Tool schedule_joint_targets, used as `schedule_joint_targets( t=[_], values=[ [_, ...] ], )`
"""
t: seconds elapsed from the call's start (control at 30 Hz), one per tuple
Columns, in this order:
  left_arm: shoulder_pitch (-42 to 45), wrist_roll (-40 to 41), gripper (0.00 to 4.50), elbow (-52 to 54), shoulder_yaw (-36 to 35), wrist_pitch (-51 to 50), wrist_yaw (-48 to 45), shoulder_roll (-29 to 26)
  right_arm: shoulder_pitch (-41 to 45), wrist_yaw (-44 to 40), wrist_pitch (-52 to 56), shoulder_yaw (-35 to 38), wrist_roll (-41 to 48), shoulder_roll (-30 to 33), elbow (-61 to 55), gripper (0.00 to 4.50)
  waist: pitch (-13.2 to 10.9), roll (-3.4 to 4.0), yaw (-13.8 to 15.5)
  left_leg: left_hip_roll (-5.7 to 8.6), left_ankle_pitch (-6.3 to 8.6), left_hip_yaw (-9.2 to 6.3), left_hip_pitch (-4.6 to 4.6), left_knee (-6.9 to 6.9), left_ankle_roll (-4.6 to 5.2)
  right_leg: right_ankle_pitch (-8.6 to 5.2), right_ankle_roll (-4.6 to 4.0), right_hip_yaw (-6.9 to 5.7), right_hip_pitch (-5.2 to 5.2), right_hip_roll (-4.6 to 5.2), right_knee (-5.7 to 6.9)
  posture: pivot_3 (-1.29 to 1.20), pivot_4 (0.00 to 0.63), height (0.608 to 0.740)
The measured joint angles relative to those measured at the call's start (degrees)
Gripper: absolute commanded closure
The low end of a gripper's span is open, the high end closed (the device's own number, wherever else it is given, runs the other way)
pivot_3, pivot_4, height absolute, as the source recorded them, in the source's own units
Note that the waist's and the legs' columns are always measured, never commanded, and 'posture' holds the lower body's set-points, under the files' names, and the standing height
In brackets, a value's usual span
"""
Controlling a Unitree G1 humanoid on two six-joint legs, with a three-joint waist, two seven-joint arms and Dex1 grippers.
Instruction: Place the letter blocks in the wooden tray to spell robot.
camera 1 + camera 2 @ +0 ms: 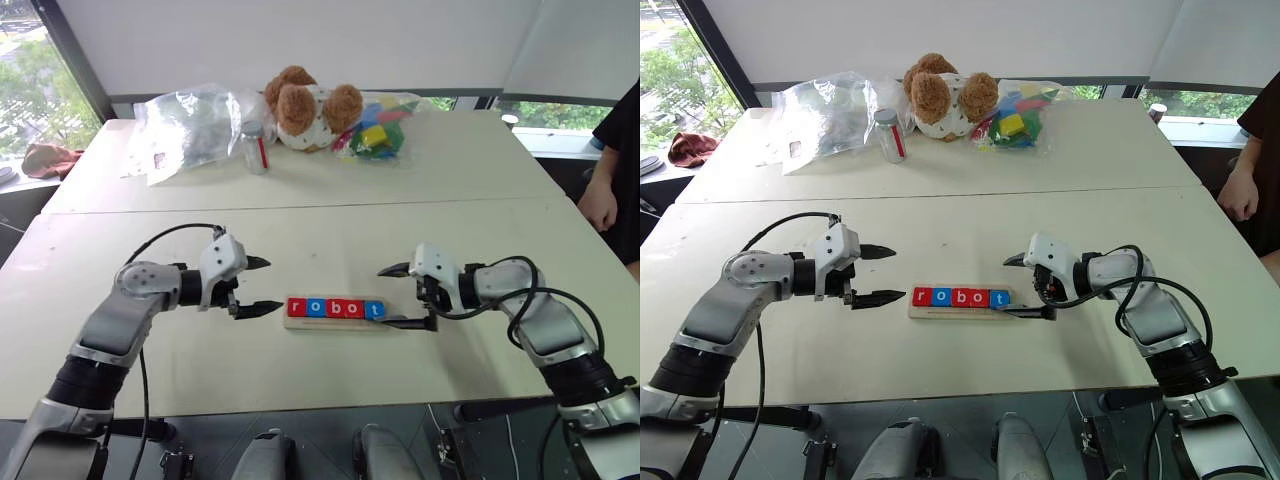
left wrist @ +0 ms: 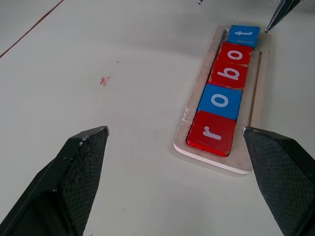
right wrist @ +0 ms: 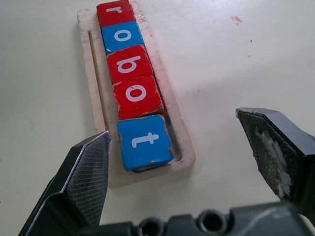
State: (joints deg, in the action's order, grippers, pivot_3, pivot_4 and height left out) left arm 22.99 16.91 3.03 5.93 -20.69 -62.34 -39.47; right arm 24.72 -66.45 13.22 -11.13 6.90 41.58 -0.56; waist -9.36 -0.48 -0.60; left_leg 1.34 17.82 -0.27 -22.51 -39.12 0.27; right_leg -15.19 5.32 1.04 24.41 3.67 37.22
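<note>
The wooden tray (image 1: 332, 324) lies flat on the near table between my two grippers. Several letter blocks (image 1: 336, 308) fill it in a row reading "robot": red r (image 2: 211, 133), blue o, red b, red o, blue t (image 3: 144, 141). My left gripper (image 1: 272, 285) hovers open just left of the tray's r end, with nothing between its fingers. At the t end my right gripper (image 1: 383, 296) is open too. Its lower finger (image 1: 405, 322) runs close along the tray's front corner. I cannot tell whether it touches.
On the far table sit a teddy bear (image 1: 305, 105), clear plastic bags (image 1: 190, 125), a small jar (image 1: 256, 147) and a bag of coloured toy blocks (image 1: 380, 128). A person (image 1: 612, 165) stands at the right edge. A seam (image 1: 300, 208) divides the two tables.
</note>
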Motion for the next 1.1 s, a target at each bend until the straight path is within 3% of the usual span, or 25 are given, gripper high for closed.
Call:
schedule_joint_targets(
  t=[0.5, 0.8, 0.97, 1.1],
  values=[
    [-0.04, -0.04, 0.0, 0.41, -0.02, -0.2, 0.08, 0.04, 1.48, 0.77, -5.41, -1.85, -2.91, -0.14, 5.12, 0.03, 0.0, 0.0, -0.04, 0.0, 0.0, 0.0, 0.01, 0.0, 0.0, 0.0, 0.0, -0.01, 0.0, -0.02, 0.01, 0.0, 0.15, 0.74],
    [-0.21, -0.03, 0.0, 0.48, -0.02, -0.21, 0.11, 0.22, 1.54, 0.14, -3.45, -1.84, -2.12, -0.69, 3.41, 0.03, 0.0, 0.0, -0.02, 0.0, 0.0, 0.0, 0.0, 0.0, 0.0, 0.0, 0.0, -0.01, 0.0, -0.02, 0.01, 0.0, 0.15, 0.74],
    [-1.74, 0.58, 0.0, 0.58, -0.78, -0.55, 0.08, -0.66, 0.76, -0.15, 7.36, 2.33, 4.61, 0.36, -3.45, 0.03, 0.0, 0.0, -0.01, -0.01, 0.0, -0.02, 0.0, 0.0, 0.0, 0.0, 0.0, 0.0, 0.0, -0.01, 0.01, 0.0, 0.15, 0.74],
    [-8.07, 3.82, 0.0, 3.01, -6.03, -4.07, 0.43, -3.56, -3.77, 2.92, 24.33, 14.26, 15.14, 3.98, -11.84, 0.03, 0.0, 0.0, 0.09, -0.06, 0.02, -0.09, 0.0, 0.11, 0.02, 0.0, -0.01, -0.01, 0.01, 0.03, -0.03, 0.0, 0.15, 0.74]
  ],
)
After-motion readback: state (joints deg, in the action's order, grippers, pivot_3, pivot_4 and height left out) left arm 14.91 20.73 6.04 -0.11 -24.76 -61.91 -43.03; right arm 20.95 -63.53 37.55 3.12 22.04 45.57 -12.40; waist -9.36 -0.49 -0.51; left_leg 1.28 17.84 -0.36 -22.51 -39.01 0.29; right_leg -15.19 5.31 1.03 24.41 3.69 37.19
